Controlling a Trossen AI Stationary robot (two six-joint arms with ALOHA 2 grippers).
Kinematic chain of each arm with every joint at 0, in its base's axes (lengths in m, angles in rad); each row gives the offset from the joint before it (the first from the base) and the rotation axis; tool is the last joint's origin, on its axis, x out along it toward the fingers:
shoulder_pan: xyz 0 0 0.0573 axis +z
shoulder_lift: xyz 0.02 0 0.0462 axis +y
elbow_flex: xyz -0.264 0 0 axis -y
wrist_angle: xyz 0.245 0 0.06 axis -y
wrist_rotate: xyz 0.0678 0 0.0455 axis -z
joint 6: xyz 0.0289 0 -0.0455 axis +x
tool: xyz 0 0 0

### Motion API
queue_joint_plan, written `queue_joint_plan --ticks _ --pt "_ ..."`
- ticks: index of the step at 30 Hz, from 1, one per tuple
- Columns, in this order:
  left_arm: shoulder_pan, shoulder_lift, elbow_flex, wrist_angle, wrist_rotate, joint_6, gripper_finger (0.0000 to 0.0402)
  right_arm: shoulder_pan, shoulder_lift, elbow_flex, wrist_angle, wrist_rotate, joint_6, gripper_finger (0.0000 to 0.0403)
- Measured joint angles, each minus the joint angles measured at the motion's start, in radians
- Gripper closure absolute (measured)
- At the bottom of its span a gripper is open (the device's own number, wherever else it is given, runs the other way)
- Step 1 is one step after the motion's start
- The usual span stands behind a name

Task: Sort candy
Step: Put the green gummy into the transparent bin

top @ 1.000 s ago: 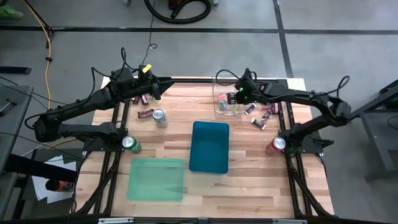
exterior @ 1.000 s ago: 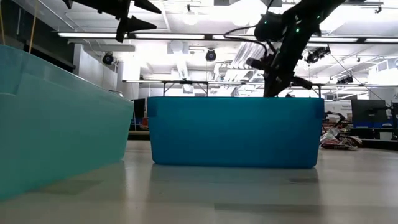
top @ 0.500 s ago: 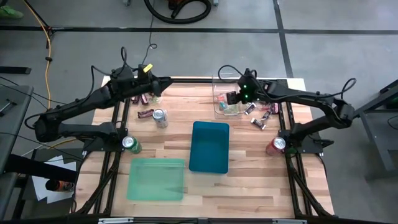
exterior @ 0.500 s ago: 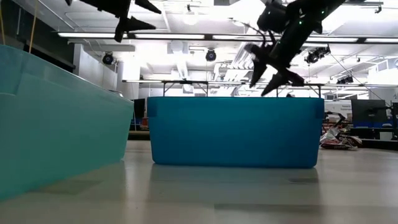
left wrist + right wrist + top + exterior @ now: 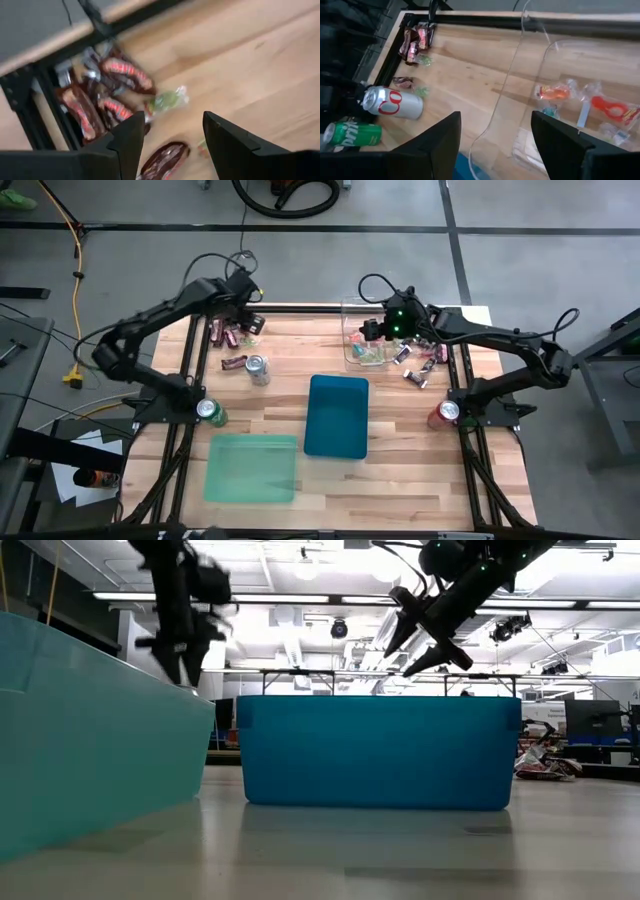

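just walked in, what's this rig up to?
Candy sorting. The right pincer hangs open and empty over the clear bin, which holds a few bright candies. The left pincer is open above the pile of red-brown bars at the far left corner of the table. More candy lies right of the clear bin. The blue bin and green bin look empty.

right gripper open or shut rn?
Open. The right gripper hangs above the clear bin; in its wrist view the two dark fingers stand well apart with nothing between them, only wrapped candy lying in the bin below.
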Motion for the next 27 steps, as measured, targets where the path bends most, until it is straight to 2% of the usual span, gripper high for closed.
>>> queue_joint_plan --ticks 4,6,12,16,27 --pt "0.06 0.073 -0.054 0.027 0.129 0.064 0.0214 0.001 0.0 0.0 0.0 -0.007 0.016 0.0167" --pt "0.074 0.097 -0.085 0.026 0.154 0.073 0.0214 0.001 0.001 0.0 -0.001 -0.009 0.016 0.0167" --pt "0.074 0.134 -0.197 0.142 0.152 0.068 0.0214 0.001 0.001 0.0 0.0 -0.008 0.016 0.0167" --pt "0.071 0.151 -0.25 0.238 0.083 0.06 0.0214 0.001 0.001 0.0 0.0 -0.008 0.025 0.0167" --pt "0.078 0.265 -0.265 0.345 0.047 0.059 0.0229 0.001 0.001 0.0 0.001 -0.008 0.042 0.0167"
